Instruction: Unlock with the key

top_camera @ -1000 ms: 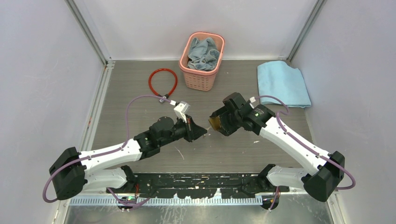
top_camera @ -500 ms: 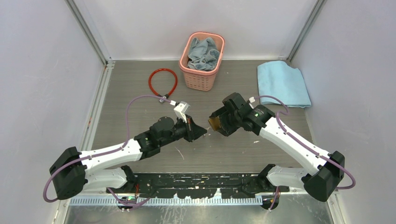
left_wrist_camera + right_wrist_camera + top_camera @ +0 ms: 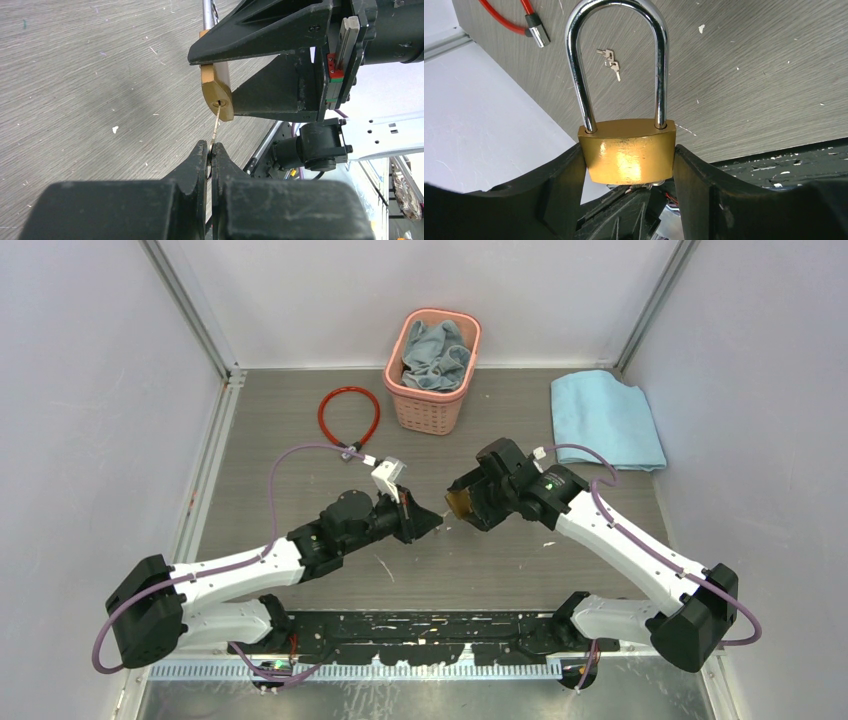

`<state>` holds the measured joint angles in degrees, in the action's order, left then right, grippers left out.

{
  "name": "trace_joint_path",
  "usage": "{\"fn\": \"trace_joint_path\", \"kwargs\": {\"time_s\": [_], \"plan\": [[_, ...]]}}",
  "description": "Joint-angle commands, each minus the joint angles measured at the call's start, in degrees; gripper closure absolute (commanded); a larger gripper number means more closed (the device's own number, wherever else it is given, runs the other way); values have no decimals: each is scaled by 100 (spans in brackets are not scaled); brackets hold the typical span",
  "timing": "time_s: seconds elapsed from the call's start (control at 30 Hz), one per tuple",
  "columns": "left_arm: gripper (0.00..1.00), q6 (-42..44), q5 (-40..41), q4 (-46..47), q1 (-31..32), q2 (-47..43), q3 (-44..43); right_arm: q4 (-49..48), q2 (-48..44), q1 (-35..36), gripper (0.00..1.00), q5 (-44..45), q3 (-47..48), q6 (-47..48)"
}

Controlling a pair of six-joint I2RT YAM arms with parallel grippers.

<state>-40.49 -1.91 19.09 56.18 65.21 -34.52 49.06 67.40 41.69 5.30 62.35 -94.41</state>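
Your right gripper (image 3: 629, 169) clamps the brass padlock (image 3: 626, 155). Your left gripper (image 3: 209, 150) pinches the key (image 3: 216, 126), whose tip appears to be just inside the keyhole (image 3: 218, 103).

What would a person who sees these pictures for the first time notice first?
The brass padlock gleams in the right hand at mid-table, its shackle shut. The left hand pinches a thin key whose tip meets the padlock's keyhole. Behind them stand a pink basket with grey cloth and a red cable loop.
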Motion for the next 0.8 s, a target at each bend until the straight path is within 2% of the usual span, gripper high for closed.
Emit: {"fn": "trace_joint_path", "kwargs": {"time_s": [0.0,0.77], "plan": [[100,19,148,350,15,-160,-20,-507,-245,49,99,69,120,-13],[100,51,348,260,14,-215,3,-577,-312,58,99,140,5,-1]]}}
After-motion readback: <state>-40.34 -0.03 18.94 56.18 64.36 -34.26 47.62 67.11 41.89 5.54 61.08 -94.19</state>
